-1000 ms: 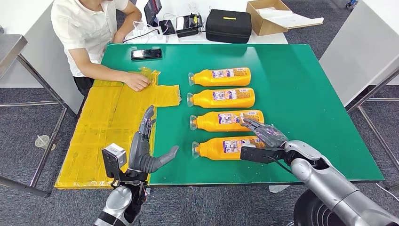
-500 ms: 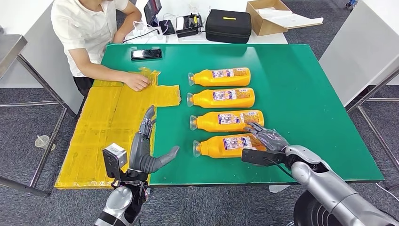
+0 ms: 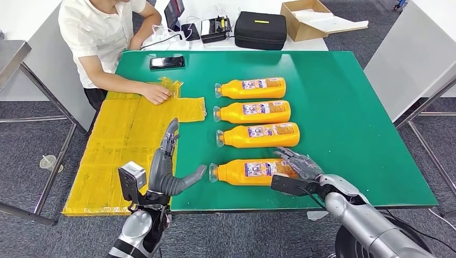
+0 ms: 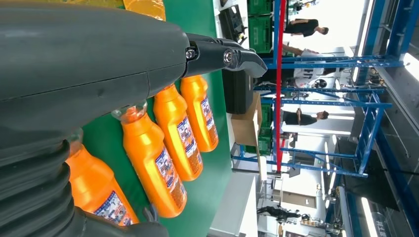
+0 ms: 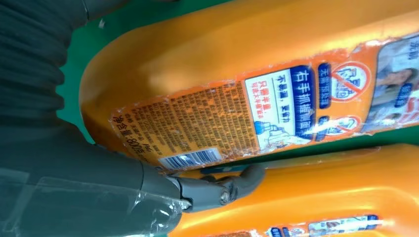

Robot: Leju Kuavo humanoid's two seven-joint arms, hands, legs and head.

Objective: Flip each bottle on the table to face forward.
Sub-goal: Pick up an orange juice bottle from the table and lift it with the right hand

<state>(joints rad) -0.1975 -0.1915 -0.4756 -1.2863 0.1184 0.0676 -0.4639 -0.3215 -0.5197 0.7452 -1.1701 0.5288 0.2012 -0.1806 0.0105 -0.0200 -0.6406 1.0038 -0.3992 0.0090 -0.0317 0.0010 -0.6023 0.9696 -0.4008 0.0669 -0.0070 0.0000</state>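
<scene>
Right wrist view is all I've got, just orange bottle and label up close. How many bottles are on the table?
Observer: Four. The nearest bottle has your right hand on its base end; three more bottles lie beyond it on the green table.
Operator: Where's the left hand?
Observer: The left hand is open at the table's near edge, thumb pointing at the nearest bottle's cap end.
Operator: Anyone nearby?
Observer: A person sits at the far left corner, one hand on a yellow sheet.
</scene>
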